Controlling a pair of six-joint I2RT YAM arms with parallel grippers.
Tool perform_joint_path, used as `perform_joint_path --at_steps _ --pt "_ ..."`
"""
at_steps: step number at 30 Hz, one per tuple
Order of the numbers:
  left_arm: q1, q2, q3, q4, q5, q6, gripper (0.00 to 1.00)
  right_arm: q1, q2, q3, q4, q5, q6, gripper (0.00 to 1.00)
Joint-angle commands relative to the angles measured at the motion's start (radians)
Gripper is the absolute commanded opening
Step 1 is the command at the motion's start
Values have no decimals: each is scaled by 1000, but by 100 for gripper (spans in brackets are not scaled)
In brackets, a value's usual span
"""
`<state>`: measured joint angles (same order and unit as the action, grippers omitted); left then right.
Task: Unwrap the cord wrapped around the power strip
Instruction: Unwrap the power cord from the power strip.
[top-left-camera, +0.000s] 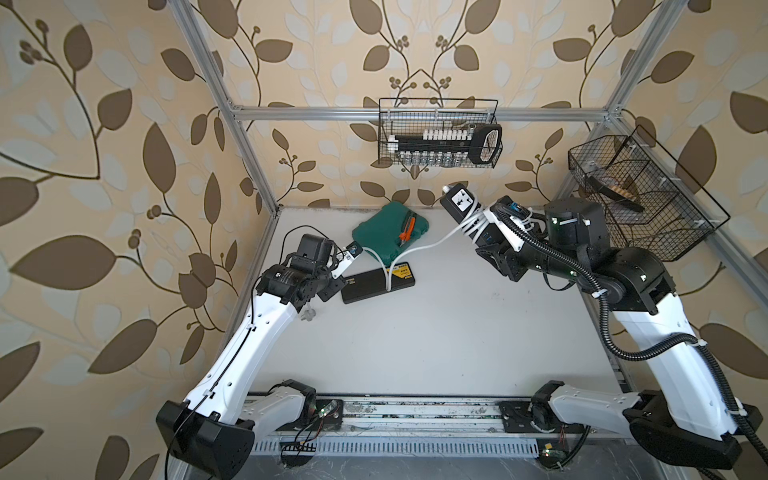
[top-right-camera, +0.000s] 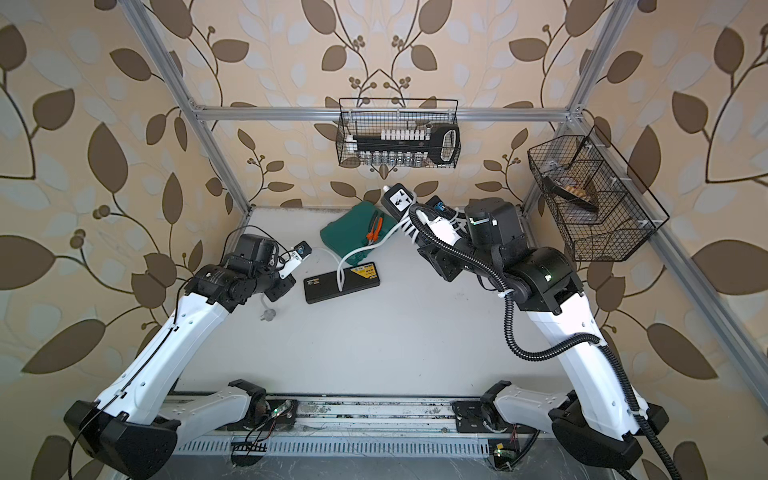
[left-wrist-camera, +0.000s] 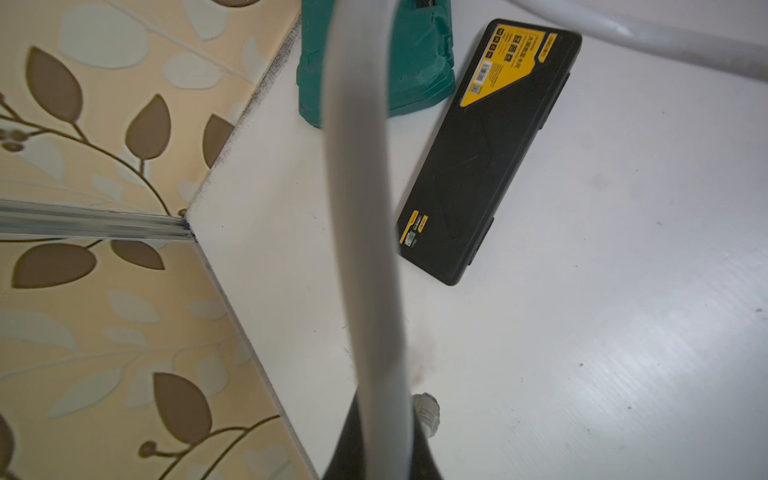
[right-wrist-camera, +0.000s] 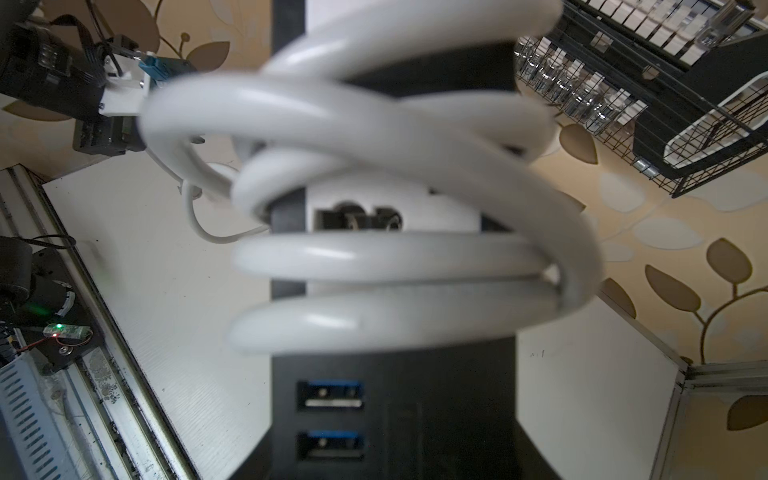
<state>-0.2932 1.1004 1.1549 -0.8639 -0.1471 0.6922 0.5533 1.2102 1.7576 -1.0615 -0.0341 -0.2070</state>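
My right gripper (top-left-camera: 492, 248) (right-wrist-camera: 395, 457) is shut on the port end of the black power strip (top-left-camera: 459, 201) (top-right-camera: 397, 199) (right-wrist-camera: 395, 374) and holds it tilted in the air near the back wall. Several loops of the white cord (right-wrist-camera: 374, 253) wrap its middle. From there the cord (top-left-camera: 432, 243) (top-right-camera: 353, 253) sags left over the green case and the black flat case, then rises to my left gripper (top-left-camera: 330, 289) (left-wrist-camera: 382, 449). That gripper is shut on the cord (left-wrist-camera: 357, 208) above the table's left side. The grey plug (top-left-camera: 307, 316) (left-wrist-camera: 426, 411) lies on the table well below it.
A green case (top-left-camera: 386, 230) with orange pliers (top-left-camera: 405, 232) on top lies at the back. A flat black case with a yellow label (top-left-camera: 374, 286) (left-wrist-camera: 478, 166) lies in front of it. Wire baskets hang on the back rail (top-left-camera: 438, 133) and the right rail (top-left-camera: 640, 199).
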Motion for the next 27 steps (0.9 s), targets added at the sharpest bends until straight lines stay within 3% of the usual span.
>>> perform_joint_path --at_steps 1,4,8,10,12,15,18,20,23,27 --pt "3 16 -54 -30 -72 66 10 -3 -17 -48 21 -29 -12 0" --pt "3 48 -100 -53 -31 19 19 -2 -37 -114 29 -57 -4 0" --pt "3 38 -142 -52 54 -21 45 -2 -59 -181 26 -79 1 0" --pt "3 4 -135 -52 115 -28 51 -2 -64 -195 18 -78 -3 0" --pt "3 -53 -111 -49 222 -33 58 -3 -63 -196 4 -83 -7 0" --pt "-2 -152 -78 -10 476 -62 66 -3 -58 -194 -12 -104 -12 0" --pt "-61 -210 -102 122 713 -165 73 -3 -54 -196 -17 -139 -12 0" --pt "-81 -231 -164 312 837 -305 76 -2 -52 -195 -19 -169 -8 0" --pt "-122 -211 -225 512 815 -429 80 -2 -52 -193 -19 -198 -7 0" --pt "-183 -113 -220 578 768 -406 79 -2 -51 -185 -18 -225 -5 0"
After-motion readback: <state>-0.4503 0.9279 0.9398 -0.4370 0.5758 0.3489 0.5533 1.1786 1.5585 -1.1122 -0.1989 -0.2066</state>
